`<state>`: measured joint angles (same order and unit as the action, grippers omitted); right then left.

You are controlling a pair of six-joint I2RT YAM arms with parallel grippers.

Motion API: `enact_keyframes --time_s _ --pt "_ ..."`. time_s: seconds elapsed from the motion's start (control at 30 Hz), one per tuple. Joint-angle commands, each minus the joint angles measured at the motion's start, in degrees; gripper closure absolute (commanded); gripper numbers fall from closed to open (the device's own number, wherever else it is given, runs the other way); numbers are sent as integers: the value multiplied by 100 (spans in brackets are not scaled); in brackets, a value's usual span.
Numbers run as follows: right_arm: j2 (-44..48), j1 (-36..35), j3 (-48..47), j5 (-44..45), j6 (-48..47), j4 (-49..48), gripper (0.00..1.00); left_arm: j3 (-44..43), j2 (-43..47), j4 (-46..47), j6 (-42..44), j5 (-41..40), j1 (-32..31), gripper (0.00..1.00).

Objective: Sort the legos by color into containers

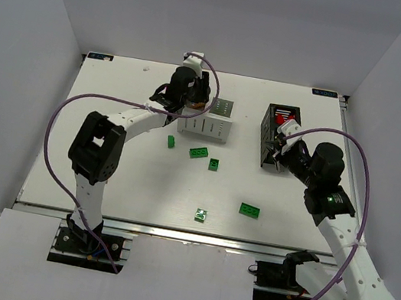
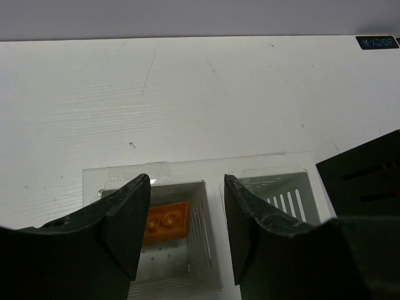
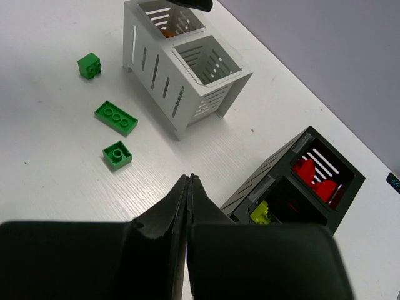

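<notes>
Legos: five green studded plastic bricks are lying loose on the white counter, just nearside of the white slotted plastic box; an orange brick is sitting inside it.
Left tool: hovering over that brick's compartment, jaws parted, gripping nothing.
Right tool: pressing fully closed, empty, right of the white box, by the black slotted box that is holding red bricks.
</notes>
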<state>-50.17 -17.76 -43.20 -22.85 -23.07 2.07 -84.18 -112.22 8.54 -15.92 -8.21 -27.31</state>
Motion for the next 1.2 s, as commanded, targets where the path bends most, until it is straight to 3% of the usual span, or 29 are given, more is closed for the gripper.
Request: enact_keyframes --time_s 0.0,0.1,0.17,0.2,0.23,0.27,0.3,0.37,0.4,0.47,0.57,0.7,0.87,0.97,1.17 --pt "113 -35 31 17 -75 -92 100 -186 271 -71 -16 3 -55 39" --pt "139 -43 31 9 -75 -92 100 -178 420 -159 -25 38 -73 39" --pt "148 -43 40 9 -75 -84 100 -12 804 -116 -25 56 -73 46" --pt "166 -43 31 9 -75 -75 100 381 1008 -54 -25 4 -73 52" --pt "174 -43 31 0 -84 -75 100 646 1236 94 -95 -75 -64 76" --pt "183 -35 14 -17 -84 -57 100 927 1734 139 -165 -171 -46 88" --pt "192 -43 5 -44 -84 -40 100 1513 1991 157 -244 -364 -29 95" --pt "201 -43 -30 -105 -84 22 96 2017 2510 -140 -638 -584 85 98" --pt "192 -43 -39 -149 -84 31 88 2481 2982 -290 -832 -638 277 97" --pt "201 -52 -66 -193 -49 74 77 2888 3424 -974 -1561 -717 541 59" --pt "192 -52 -75 -211 -31 83 72 3311 4067 -2230 -2283 -1261 894 20" --pt "192 -96 -66 -202 -22 75 70 3224 4182 -3892 -2643 -2473 920 9" --pt "157 -114 -66 -167 -22 83 69 3874 4430 -4402 -3460 -3343 929 2" --pt "157 -114 -66 -193 -22 83 68 3839 3921 -4887 -3751 -3556 947 2" --pt "183 -149 -75 -167 -31 75 68 4216 3717 -4730 -4042 -3327 956 2"
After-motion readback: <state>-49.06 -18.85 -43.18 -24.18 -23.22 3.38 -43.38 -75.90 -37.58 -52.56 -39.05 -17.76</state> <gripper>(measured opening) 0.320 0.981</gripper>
